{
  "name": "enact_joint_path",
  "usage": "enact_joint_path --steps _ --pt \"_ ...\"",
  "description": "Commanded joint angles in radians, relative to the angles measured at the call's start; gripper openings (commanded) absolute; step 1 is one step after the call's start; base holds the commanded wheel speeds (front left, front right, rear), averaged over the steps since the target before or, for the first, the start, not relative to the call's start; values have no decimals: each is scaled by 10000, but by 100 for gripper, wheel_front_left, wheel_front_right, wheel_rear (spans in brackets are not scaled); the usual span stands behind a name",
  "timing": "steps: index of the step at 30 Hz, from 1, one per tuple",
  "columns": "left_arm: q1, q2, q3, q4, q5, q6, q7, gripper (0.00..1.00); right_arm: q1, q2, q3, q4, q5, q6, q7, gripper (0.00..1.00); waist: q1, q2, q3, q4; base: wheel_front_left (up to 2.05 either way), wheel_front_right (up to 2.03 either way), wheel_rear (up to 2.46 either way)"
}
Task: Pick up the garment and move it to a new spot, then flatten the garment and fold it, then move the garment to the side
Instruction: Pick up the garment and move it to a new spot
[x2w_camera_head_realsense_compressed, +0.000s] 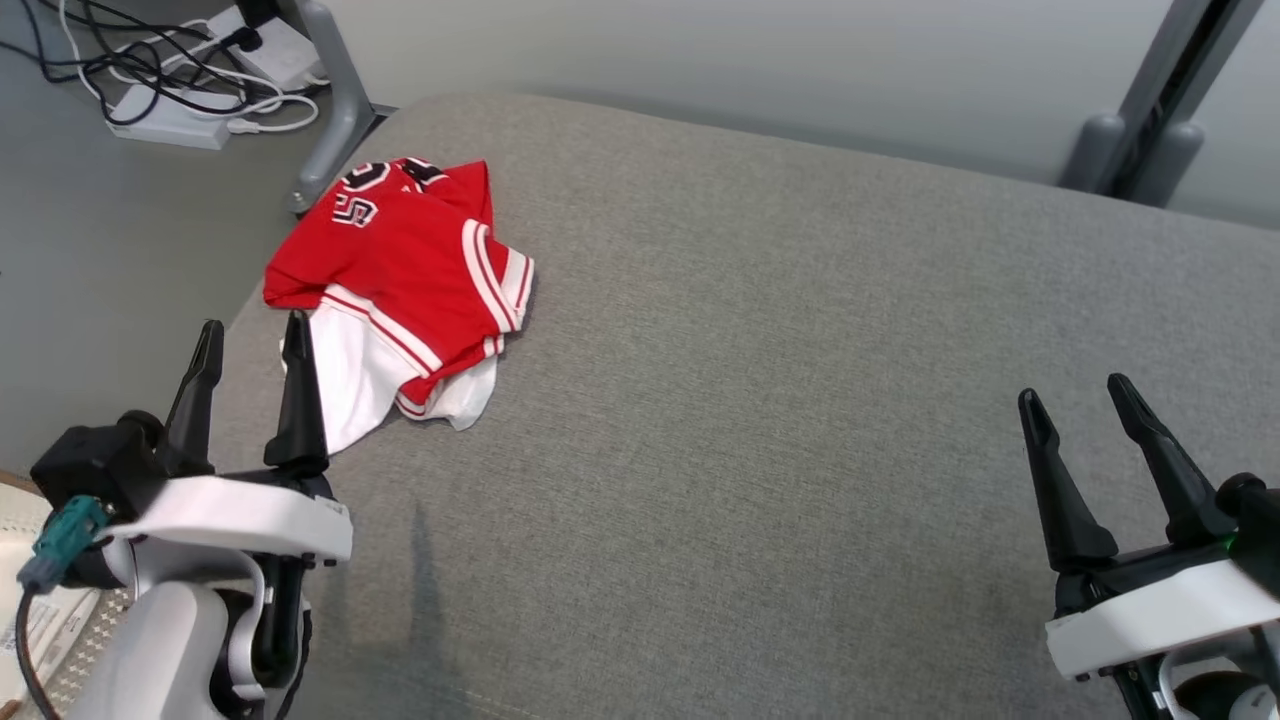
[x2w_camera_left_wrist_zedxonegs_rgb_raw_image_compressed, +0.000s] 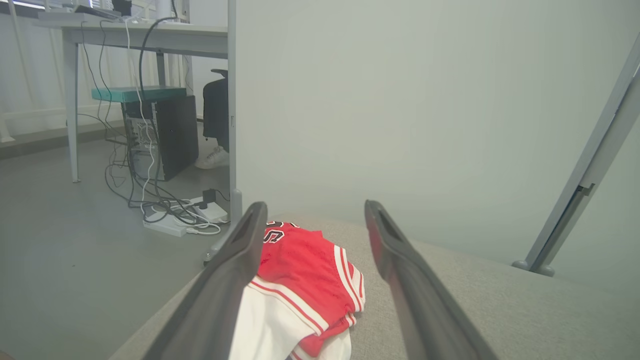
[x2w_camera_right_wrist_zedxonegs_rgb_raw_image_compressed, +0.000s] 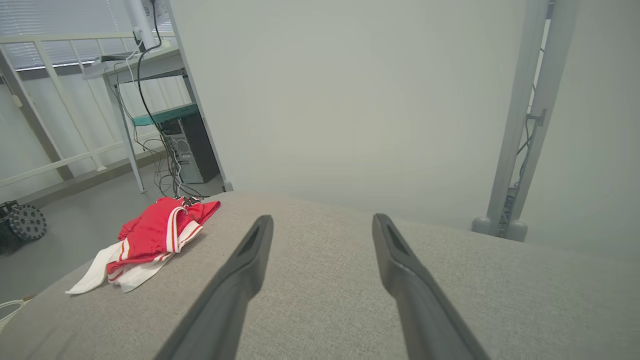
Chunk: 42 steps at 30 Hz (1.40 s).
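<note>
Head view shows the garment (x2w_camera_head_realsense_compressed: 400, 270) bunched in red and white folds just ahead of the left gripper (x2w_camera_head_realsense_compressed: 253, 325) and well apart from the right gripper (x2w_camera_head_realsense_compressed: 1073, 390), off to its left. Both grippers stand spread wide and empty. The pick-up looks not yet begun. Next, the left gripper would probably need to reach forward, descend and pinch a cloth edge.

Black, white-edged block characters are printed on the crumpled red-and-white jersey garment (x2w_camera_head_realsense_compressed: 400, 270); one may be read as "S" or "5", while the rest cannot be made out.
</note>
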Motion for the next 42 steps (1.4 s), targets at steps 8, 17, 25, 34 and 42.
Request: enact_joint_path --steps 8,17,25,34,42 --pt "-1669 -396 37 3266 -969 -1017 480 100 -534 -224 -66 -295 -132 -4 176 100 0 0 1708 -1205 0 0 0" --pt "-3735 -727 163 7728 -1592 -2225 448 100 -1174 -490 -11 -471 -124 -4 256 100 0 0 3057 -1822 0 0 0" --pt "-5156 -845 216 10329 -1586 -2862 -234 29 -1440 -554 -75 -506 -61 -4 198 100 0 0 3630 -2044 0 0 0" --pt "-5261 -422 708 9366 -810 -2673 -751 0 -1458 -454 -74 -229 -78 -4 -36 100 0 0 3118 -1986 0 0 0" --pt "-3455 -413 1521 6079 577 -1911 -752 0 -1312 -298 -166 14 -282 -4 -383 100 0 0 2125 -2262 0 0 0"
